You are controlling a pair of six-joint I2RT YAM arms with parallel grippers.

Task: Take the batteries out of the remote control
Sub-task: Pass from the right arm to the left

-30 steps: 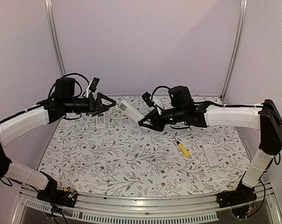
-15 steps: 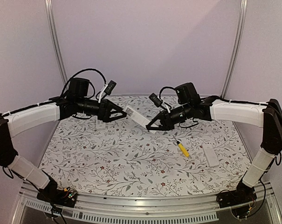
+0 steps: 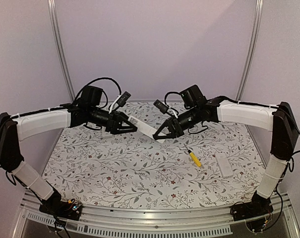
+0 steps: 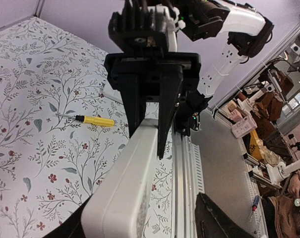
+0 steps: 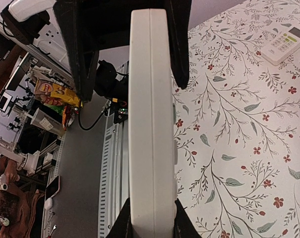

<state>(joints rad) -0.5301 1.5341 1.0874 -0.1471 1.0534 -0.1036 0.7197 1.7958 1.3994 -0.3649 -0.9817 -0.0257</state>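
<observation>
Right claw is clamped on the right-hand end of a white remote. In the right wrist view its two fingers press against the remote's long sides. The remote is held in the air above the far middle of the flower-patterned counter. It touches nothing below it and slants from far left down to near right in the top view.

The left claw reaches in from the left and straddles the remote's other end with its fingers apart. Seen from the right wrist, one of its fingers lies against the remote and the other stands off, with a strip of background showing between them. The two claws point at each other along the remote's length, with a short stretch of bare casing between them. White casing with a small printed patch near its left end shows, and no battery can be made out in any view.

A second remote with a small screen and buttons lies flat on the counter at the far left, partly hidden behind the left claw in the top view. A yellow-handled screwdriver lies on the counter to the right of centre, nearer than the held remote. A small white oblong piece lies just to its right.
</observation>
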